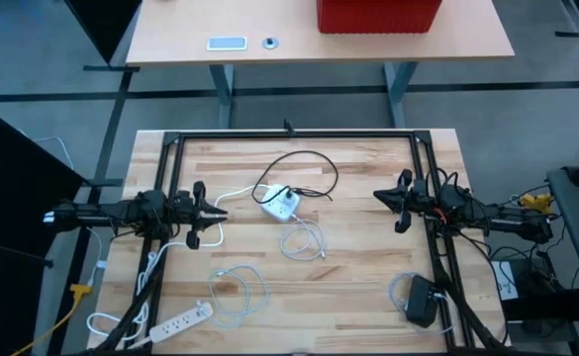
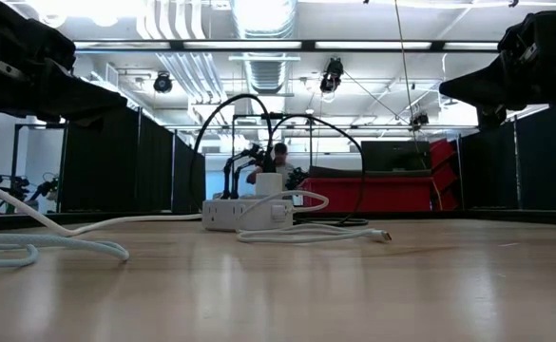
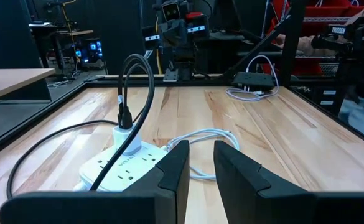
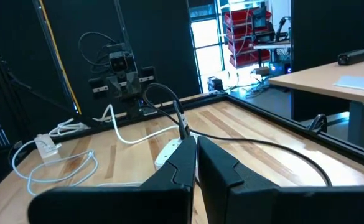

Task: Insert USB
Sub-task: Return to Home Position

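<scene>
A white power strip (image 1: 280,205) lies flat mid-table with a white adapter and a black cable (image 1: 304,163) plugged into its top; it also shows in the low view (image 2: 249,213) and both wrist views (image 3: 129,165) (image 4: 169,151). A white USB cable (image 1: 304,240) lies looped on the table just near of the strip, its plug end (image 2: 384,236) free on the wood. My left gripper (image 1: 220,211) (image 3: 201,163) hovers left of the strip, slightly open. My right gripper (image 1: 378,196) (image 4: 196,155) hovers to its right, shut, holding nothing.
A second white cable coil (image 1: 238,287) and a long white power strip (image 1: 182,319) lie near the table's near-left corner. A black adapter with its cord (image 1: 420,300) sits near-right. A black frame (image 1: 289,135) borders the work area. A desk with a red bin (image 1: 378,15) stands beyond.
</scene>
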